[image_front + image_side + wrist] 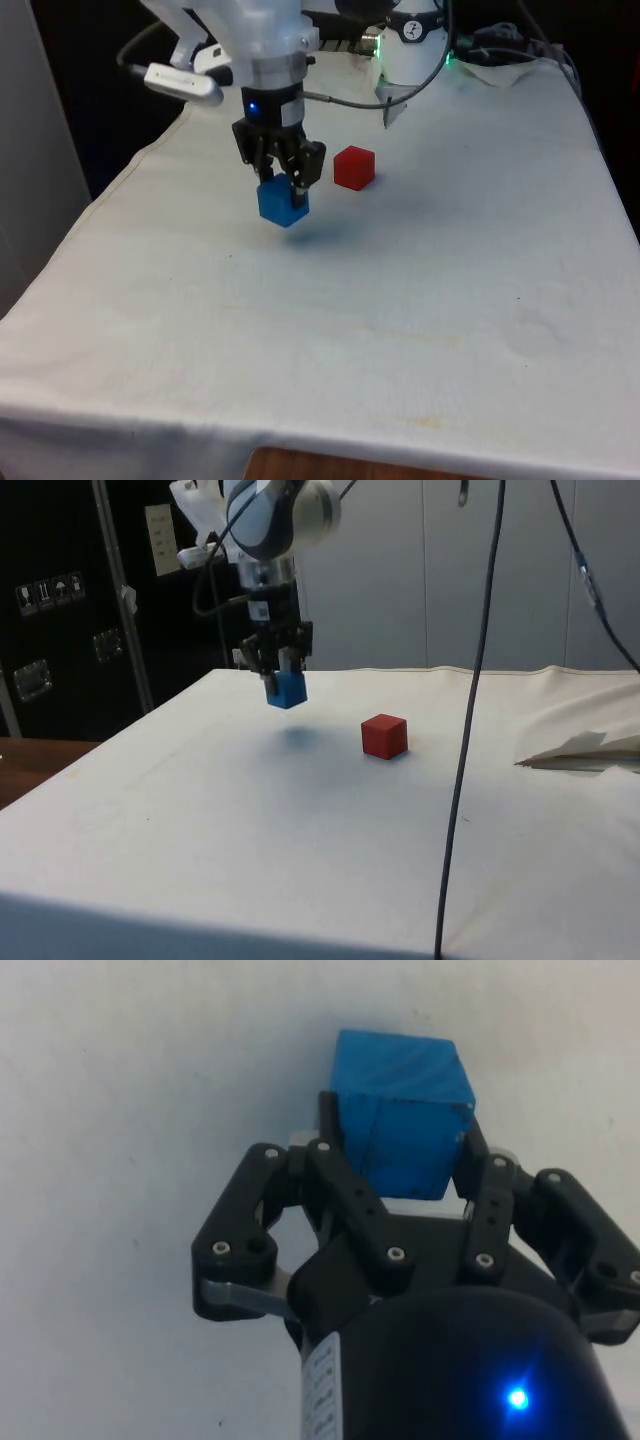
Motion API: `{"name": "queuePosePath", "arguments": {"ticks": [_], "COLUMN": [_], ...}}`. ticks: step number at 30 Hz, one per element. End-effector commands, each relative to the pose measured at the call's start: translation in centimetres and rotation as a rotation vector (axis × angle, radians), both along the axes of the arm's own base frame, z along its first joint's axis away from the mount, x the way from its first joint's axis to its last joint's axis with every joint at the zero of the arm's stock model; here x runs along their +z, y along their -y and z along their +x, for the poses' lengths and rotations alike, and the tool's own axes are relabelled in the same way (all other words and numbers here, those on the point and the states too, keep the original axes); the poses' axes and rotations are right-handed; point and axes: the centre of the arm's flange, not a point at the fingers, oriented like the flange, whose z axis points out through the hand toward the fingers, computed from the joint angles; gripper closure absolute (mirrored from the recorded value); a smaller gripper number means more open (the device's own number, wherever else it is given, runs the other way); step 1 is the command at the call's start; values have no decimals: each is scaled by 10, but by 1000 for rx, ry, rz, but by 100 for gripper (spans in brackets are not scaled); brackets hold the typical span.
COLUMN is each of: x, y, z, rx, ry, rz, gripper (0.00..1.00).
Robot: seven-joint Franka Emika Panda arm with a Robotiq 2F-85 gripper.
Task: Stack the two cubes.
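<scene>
- The counter [420, 300] was covered with a white cloth, with black curtains at its far end in the front view and dark cabinets at the back in the side view.
- The claw [282, 190] hung above the counter and was clenched on the blue cube [283, 204]; in the wrist view the two fingers [330, 1130] pressed on opposite faces of the blue cube [405, 1110].
- The blue cube was lifted: in the side view a soft shadow lay on the cloth under the blue cube [286, 689], so it did not touch the counter.
- The red cube [354, 167] rested on the cloth, apart from the claw and not touched by anything.
- The relation that mattered for the coming move: the red cube lay towards the front view's right of the claw and a little farther back; in the side view the red cube [384, 736] was to the right of the claw [283, 675] and lower.
- In my judgement the claw needed to travel sideways that way, keeping the blue cube higher than the top of the red cube, and then go down on it.
- The cubes had no long axis, so turning the claw seemed not necessary.
- I could read no brand, label or writing on the cubes or on the cloth.
</scene>
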Motion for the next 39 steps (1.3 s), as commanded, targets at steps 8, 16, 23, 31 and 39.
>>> {"name": "queuePosePath", "arguments": {"ticks": [8,16,23,31,39], "x": [30,52,68,83,90], "y": [1,1,-5,-16,-26], "z": [-12,-23,-36,-52,-64], "rx": [14,26,38,45,50], "ry": [0,3,8,22,30], "rz": [-17,-28,-40,-55,-68], "gripper": [100,100,100,100,100]}}
